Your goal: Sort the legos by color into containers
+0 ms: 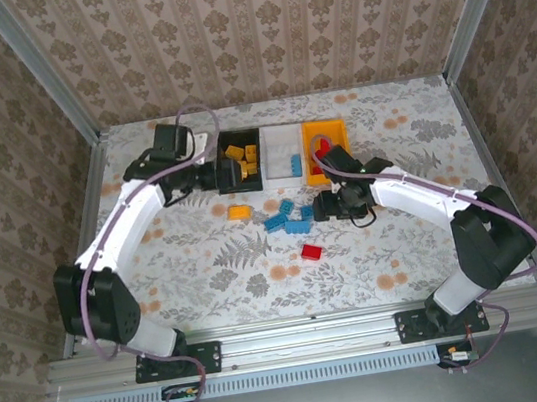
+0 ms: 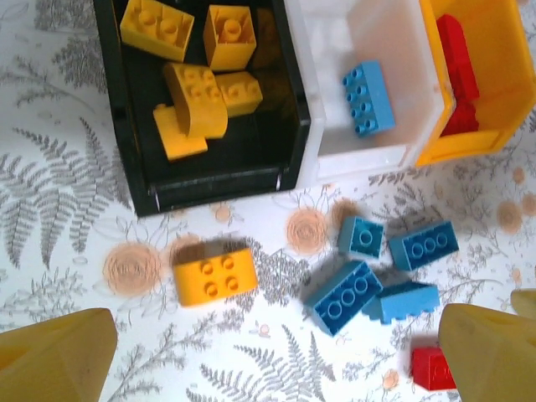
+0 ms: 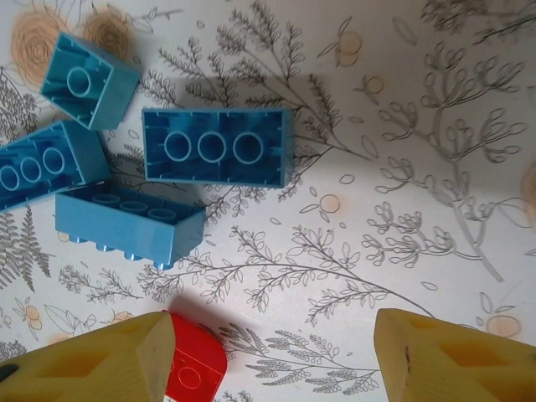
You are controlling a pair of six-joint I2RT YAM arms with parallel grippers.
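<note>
Three bins stand in a row at the back: black, white, orange-yellow. In the left wrist view the black bin holds several orange-yellow bricks, the white bin one light blue brick, and the orange-yellow bin red bricks. Loose on the table lie an orange-yellow brick, several blue bricks and a red brick. My left gripper hangs open over the black bin's near end. My right gripper is open beside the blue bricks, its left finger next to the red brick.
The table has a floral cloth and is enclosed by patterned walls with metal posts. A cable loops over the left arm near the black bin. Bare cloth lies to the right of the right gripper.
</note>
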